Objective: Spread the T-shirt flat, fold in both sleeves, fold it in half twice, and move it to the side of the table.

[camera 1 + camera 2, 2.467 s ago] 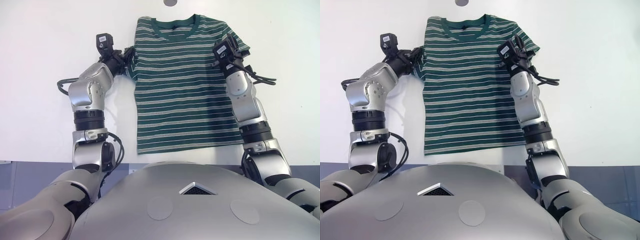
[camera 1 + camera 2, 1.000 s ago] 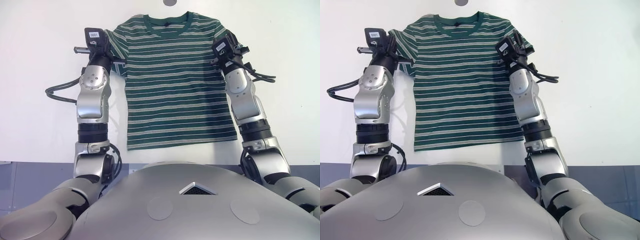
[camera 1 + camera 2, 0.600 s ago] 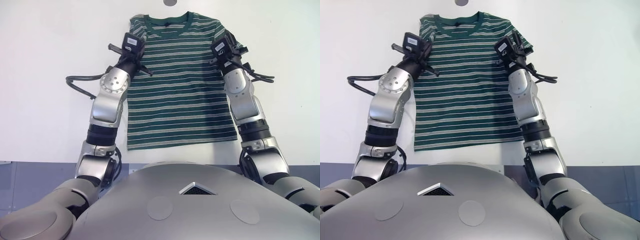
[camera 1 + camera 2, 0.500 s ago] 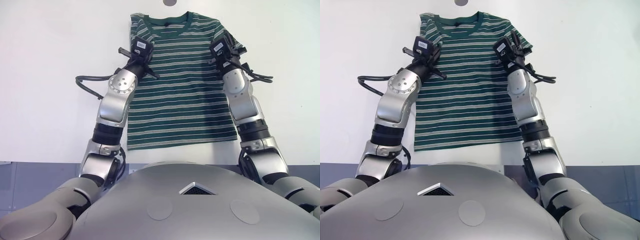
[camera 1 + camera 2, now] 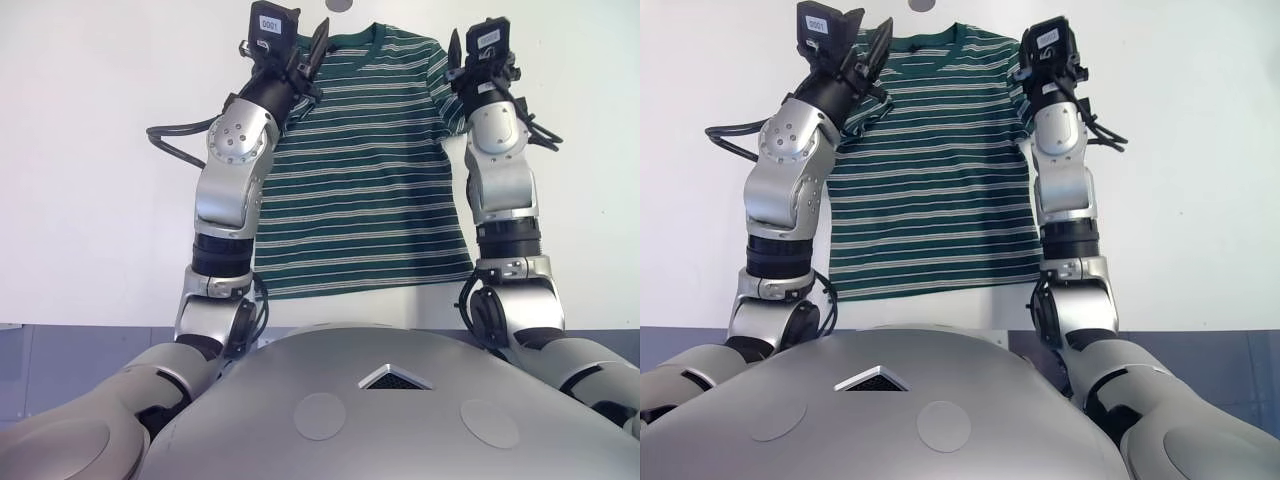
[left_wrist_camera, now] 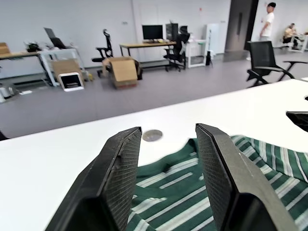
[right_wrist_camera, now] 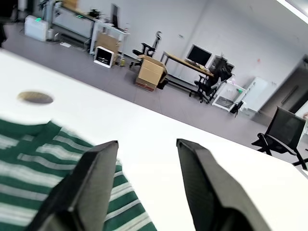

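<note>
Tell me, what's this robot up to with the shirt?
A two-armed humanoid robot is working on folding a green striped T-shirt, which lies spread flat on a white table with its collar pointing away from the robot. The left pincer and the right pincer are both open and hold nothing, hovering by the shirt's shoulders, one on each side of the collar. The shirt's body has not yet been folded in half.
</note>
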`<action>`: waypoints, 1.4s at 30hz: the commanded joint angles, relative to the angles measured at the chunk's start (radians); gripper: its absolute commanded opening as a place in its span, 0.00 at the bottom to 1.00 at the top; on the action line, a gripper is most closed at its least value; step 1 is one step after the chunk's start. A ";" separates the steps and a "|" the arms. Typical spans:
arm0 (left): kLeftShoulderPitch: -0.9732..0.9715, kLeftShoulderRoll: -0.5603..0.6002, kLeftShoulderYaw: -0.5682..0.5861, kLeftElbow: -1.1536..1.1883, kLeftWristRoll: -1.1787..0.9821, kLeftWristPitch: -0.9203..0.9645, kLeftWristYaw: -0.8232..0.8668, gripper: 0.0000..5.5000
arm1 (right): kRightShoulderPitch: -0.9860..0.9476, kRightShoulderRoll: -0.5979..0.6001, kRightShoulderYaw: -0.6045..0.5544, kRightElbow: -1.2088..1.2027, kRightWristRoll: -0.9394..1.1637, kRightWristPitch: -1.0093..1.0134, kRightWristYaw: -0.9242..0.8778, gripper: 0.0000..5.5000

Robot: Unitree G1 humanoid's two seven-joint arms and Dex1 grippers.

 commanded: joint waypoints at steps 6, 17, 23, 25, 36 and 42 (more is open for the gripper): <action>0.006 -0.001 0.011 0.023 0.008 -0.065 0.012 0.38 | -0.056 0.036 -0.177 0.215 0.156 0.077 -0.078 0.45; 0.013 0.010 0.029 0.057 0.019 -0.119 0.020 0.38 | 0.033 0.097 -0.158 0.232 0.159 0.066 -0.131 0.39; 0.002 0.003 0.028 0.080 0.019 -0.130 0.035 0.38 | 0.031 0.110 -0.168 0.232 0.176 0.067 -0.131 0.20; 0.000 0.009 0.031 0.083 0.016 -0.131 0.034 0.38 | 0.030 0.107 -0.176 0.234 0.182 0.056 -0.137 0.14; 0.011 0.007 0.034 0.088 0.016 -0.125 0.045 0.38 | 0.013 0.097 -0.072 0.039 0.127 0.029 -0.128 0.00; 0.011 0.002 0.033 0.094 0.020 -0.131 0.054 0.38 | -0.018 0.090 0.029 0.006 0.091 0.107 -0.058 0.00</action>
